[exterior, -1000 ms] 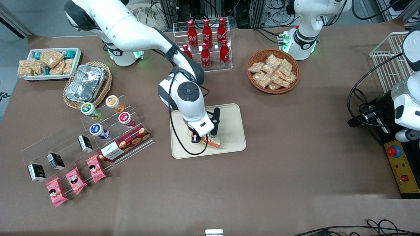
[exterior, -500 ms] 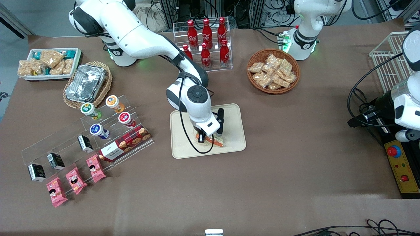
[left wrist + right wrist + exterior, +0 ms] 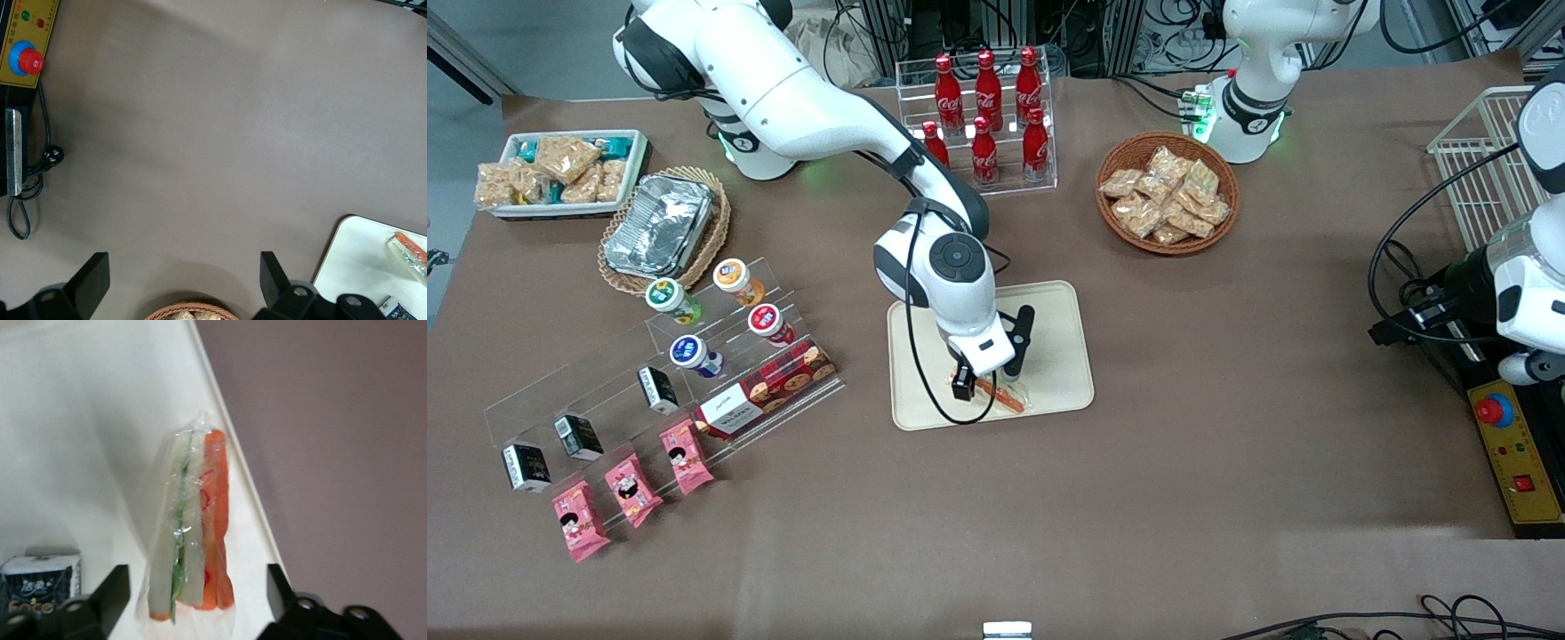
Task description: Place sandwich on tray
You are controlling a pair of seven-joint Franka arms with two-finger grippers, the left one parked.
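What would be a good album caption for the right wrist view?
Open gripper poised above the wrapped sandwich lying near the edge of the cream tray.

A cream-beige tray [image 3: 1060,311] on a brown table [image 3: 1227,444] carries a clear-wrapped sandwich [image 3: 190,533] layered in pale beige, green and orange-red, beneath the white arm's black gripper [image 3: 985,384]. Red bottles [image 3: 987,107] with white script, tan snacks in a brown wicker basket [image 3: 1223,178], silver foil [image 3: 658,222] and pink packets [image 3: 627,489] surround it.
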